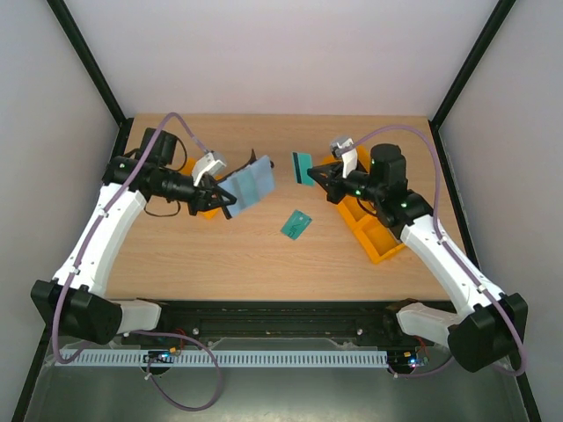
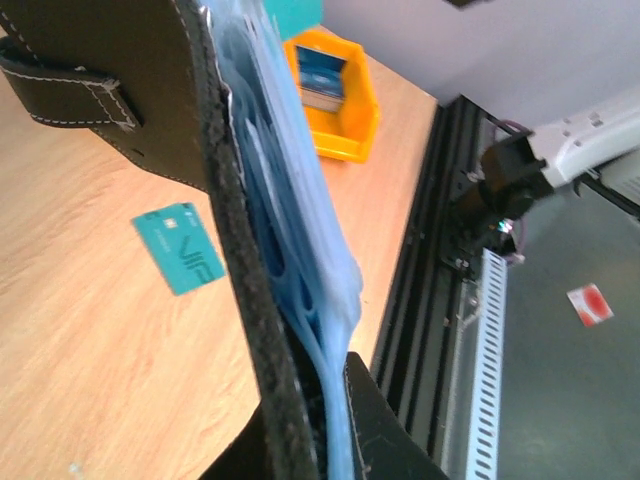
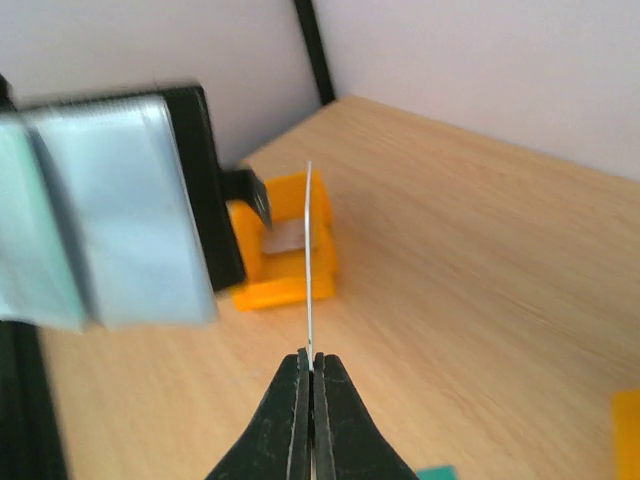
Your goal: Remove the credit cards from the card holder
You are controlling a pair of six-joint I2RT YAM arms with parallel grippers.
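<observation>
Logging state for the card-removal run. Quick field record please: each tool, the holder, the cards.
left tool: shut on card holder, holder open, lifted off the table
right tool: shut on teal card, pinched at one edge, clear of the holder
loose card: flat on table, mid-way between tools
orange trays: one by each tool

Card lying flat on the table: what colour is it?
The card is teal-green with dark lettering, clearest in the left wrist view.
</observation>
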